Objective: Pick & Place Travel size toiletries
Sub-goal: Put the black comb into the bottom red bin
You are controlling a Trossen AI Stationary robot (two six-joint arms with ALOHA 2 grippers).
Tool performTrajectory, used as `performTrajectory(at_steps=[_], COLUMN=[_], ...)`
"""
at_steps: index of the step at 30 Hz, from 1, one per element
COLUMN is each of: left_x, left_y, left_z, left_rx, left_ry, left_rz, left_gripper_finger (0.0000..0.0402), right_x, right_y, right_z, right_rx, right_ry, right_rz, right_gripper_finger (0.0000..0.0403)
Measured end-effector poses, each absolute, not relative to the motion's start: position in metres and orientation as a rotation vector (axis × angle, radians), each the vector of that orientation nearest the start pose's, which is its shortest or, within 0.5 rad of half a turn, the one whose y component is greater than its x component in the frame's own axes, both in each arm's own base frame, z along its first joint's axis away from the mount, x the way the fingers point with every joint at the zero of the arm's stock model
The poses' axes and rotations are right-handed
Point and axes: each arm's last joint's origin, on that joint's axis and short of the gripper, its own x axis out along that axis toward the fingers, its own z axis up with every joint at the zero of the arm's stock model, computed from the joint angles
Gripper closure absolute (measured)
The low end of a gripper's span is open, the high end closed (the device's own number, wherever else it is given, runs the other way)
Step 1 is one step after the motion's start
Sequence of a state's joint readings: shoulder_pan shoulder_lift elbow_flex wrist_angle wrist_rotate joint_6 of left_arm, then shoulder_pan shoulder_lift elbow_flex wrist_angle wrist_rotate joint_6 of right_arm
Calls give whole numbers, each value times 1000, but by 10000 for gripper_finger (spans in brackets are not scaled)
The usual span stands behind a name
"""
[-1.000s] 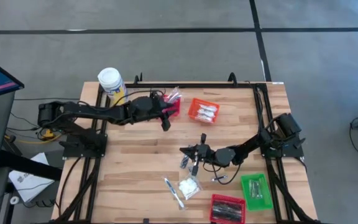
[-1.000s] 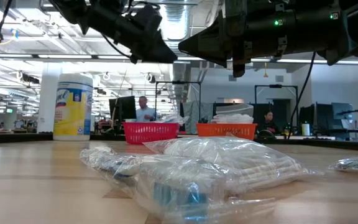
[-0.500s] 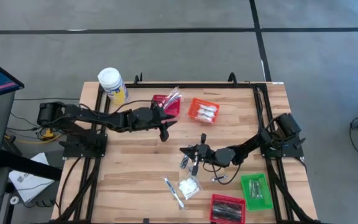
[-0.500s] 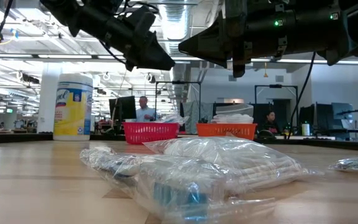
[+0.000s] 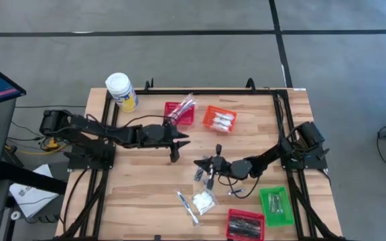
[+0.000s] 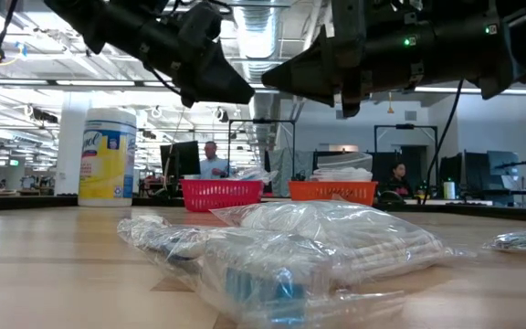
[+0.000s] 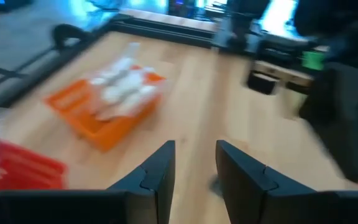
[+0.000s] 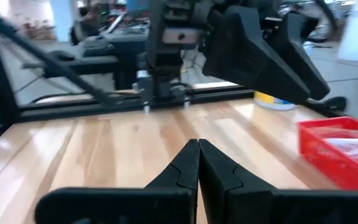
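Nearest the front tabletop point(image 5: 146, 194) edge, a loose white packet point(image 5: 204, 201) and a slim silver stick point(image 5: 185, 204) lie side by side, well in front of the orange basket point(image 5: 219, 119) that we take as our landmark. In the low view they show as clear-wrapped toiletries point(image 6: 327, 239) filling the foreground. A little farther back, a few more dark and silver pieces point(image 5: 200, 174) lie just under our right end effector point(image 5: 211, 163), which hangs in front of the orange basket with its fingers point(image 8: 194, 162) pressed together and nothing between them.

Our left end effector point(image 5: 174, 142) hovers in front and to the left of the orange basket, near the red basket point(image 5: 180, 112). Its fingers point(image 7: 157, 177) stand slightly apart and grip nothing. The red basket holds a wrapped stick and the orange one holds white packets.

We judge that we are between placements, with the left arm free. The next move calls for bringing it forward over the loose toiletries, spreading its fingers, and lowering squarely on one piece. The crinkly wrap may slip.
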State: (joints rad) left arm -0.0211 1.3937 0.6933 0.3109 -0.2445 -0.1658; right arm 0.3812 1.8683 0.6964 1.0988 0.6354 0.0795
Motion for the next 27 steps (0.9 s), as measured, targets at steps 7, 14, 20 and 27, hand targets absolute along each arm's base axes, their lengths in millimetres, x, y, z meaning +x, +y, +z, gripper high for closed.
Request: performTrajectory(at_steps=[7,14,20,27], left_x=[288,288,288,288], left_y=[-22,-27,-27,-27], left_z=[215,215,215,215], left_rx=[-106,-99,-97,-97], left_ry=[380,384,384,384], left_rz=[79,1,-2,-2], left_gripper_finger=[293,293,293,293], right_x=[325,341,349,350], right_y=[103,83,74,79], right_z=[141,129,125,127], right_rx=[111,193,176,145], right_ry=[119,374,573,584], right_rz=[-108,22,2,25], right_gripper_finger=[403,403,403,403])
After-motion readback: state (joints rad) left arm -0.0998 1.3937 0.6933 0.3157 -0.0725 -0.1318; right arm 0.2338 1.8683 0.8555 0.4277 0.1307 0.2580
